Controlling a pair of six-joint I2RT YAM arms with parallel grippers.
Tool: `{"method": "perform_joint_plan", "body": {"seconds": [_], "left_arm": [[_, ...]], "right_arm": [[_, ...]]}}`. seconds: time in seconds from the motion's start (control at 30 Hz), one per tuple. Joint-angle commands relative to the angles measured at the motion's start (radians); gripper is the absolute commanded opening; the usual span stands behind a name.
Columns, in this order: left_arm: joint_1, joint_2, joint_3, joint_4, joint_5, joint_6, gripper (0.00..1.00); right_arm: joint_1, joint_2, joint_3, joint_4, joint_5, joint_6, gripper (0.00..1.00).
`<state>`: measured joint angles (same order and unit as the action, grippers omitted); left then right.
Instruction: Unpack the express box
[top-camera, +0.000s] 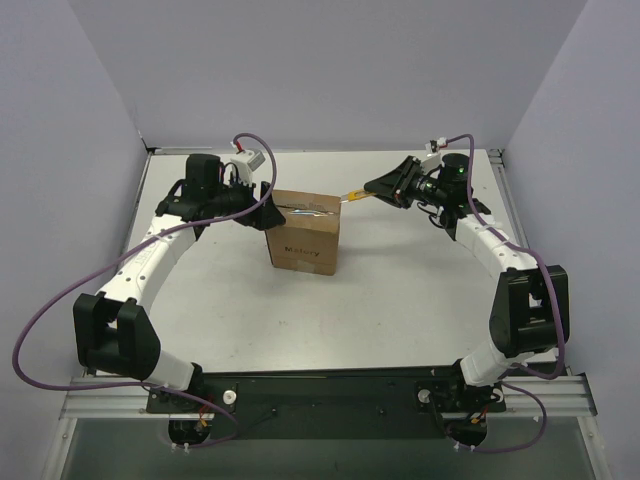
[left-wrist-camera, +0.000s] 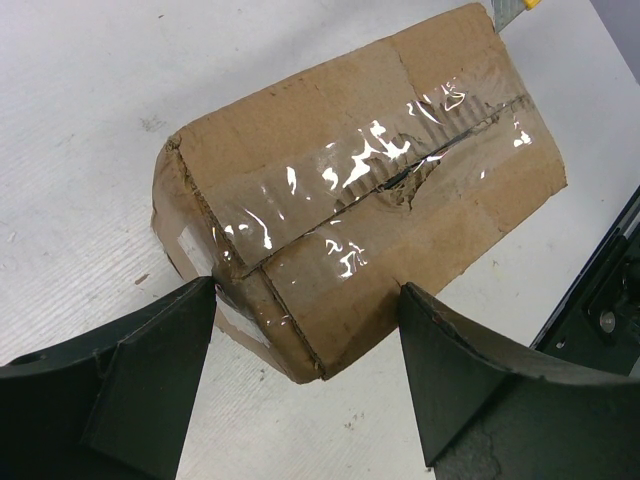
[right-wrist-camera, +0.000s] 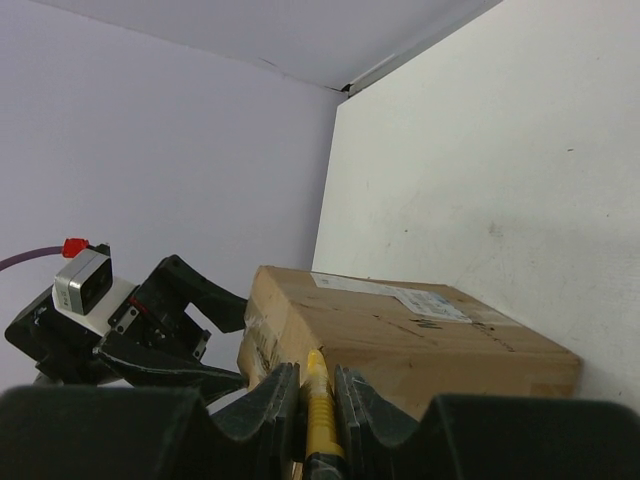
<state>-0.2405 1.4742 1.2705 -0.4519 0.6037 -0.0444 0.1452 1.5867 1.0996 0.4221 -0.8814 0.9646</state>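
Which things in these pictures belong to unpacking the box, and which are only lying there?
Of the job:
express box, its tape partly slit
utility knife, held in the right gripper
left gripper, open at one end of the box

Only there:
table

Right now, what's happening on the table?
The right gripper is shut on a yellow knife, blade toward the box's top edge. The left gripper is open, its fingers straddling the box's other end. The tape over the top seam is partly slit; the box is not yet open.
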Motion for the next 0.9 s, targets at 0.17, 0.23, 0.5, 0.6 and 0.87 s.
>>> {"method": "perform_joint_plan", "body": {"seconds": [0.17,0.23,0.5,0.6,0.87], "left_arm": [[-0.013,0.034,0.003,-0.019,-0.028,0.023,0.82],[-0.014,0.034,0.006,-0.021,-0.030,0.024,0.82],[-0.014,0.038,0.004,-0.021,-0.028,0.026,0.82],[-0.014,0.040,0.006,-0.021,-0.028,0.026,0.82],[-0.016,0.047,0.013,-0.016,-0.027,0.026,0.82]], "right_arm": [[-0.006,-0.016,0.026,0.047,-0.027,-0.003,0.00],[-0.006,-0.016,0.025,0.046,-0.028,-0.003,0.00],[-0.012,-0.027,0.020,0.043,-0.028,-0.009,0.00],[-0.015,-0.028,0.020,0.040,-0.030,-0.009,0.00],[-0.018,-0.031,0.023,0.046,-0.033,-0.006,0.00]]}}
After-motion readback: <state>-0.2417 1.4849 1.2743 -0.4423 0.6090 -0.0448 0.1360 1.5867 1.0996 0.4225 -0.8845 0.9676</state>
